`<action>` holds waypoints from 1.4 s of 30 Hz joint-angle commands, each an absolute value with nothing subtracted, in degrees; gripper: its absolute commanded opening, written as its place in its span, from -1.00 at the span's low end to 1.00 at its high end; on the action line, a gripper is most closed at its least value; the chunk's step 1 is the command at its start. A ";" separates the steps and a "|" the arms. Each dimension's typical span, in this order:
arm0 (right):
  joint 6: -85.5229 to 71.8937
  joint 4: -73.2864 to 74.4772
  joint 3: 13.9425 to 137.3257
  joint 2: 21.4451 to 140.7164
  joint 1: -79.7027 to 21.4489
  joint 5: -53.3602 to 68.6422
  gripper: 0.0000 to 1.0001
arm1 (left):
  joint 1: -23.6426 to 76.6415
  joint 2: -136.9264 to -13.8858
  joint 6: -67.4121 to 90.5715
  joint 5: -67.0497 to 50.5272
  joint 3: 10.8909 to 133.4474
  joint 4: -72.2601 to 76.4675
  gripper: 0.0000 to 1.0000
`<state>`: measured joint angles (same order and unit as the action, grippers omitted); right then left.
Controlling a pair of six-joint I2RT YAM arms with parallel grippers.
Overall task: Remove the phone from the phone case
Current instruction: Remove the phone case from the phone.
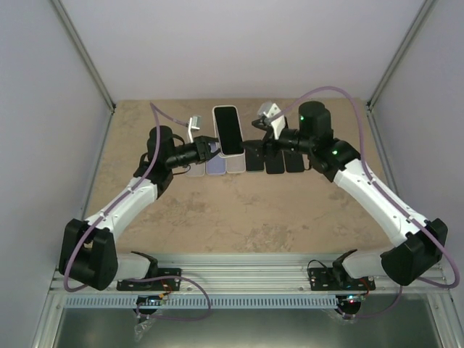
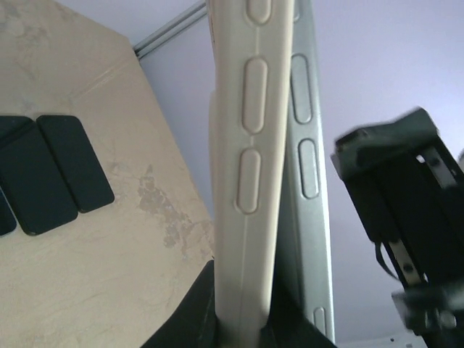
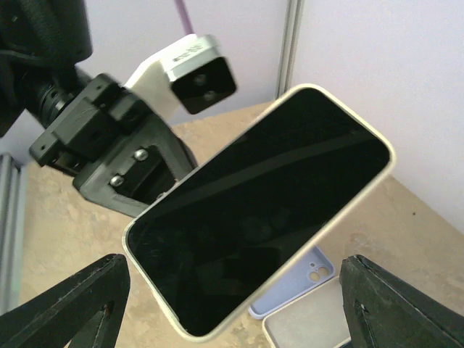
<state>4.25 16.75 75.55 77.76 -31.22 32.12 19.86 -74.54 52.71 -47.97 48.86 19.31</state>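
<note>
Right wrist view tells me extraction is barely begun: my left end effector clenches the phone case, phone partly out, above the desk's far edge, while my right end effector hangs released.

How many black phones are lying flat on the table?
3, in a row beneath the right arm: left phone, middle phone, right phone. The arm covers their far ends and could hide another.
</note>
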 commanded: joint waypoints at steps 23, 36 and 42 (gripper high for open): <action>27.62 13.55 74.33 83.35 -53.58 -3.82 0.25 | 19.16 -75.54 60.17 -45.31 47.10 25.63 -1.00; 33.65 6.43 69.80 83.33 -55.46 -15.14 0.17 | 18.92 -75.16 60.14 -45.20 46.49 25.96 -1.00; 35.91 3.31 68.07 83.37 -55.42 -18.16 -0.02 | 18.90 -74.97 60.50 -45.34 46.49 26.06 -1.00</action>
<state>33.47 7.55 69.36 83.24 -55.40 -13.85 19.31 -77.10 60.18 -44.69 46.41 21.45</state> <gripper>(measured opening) 0.525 0.086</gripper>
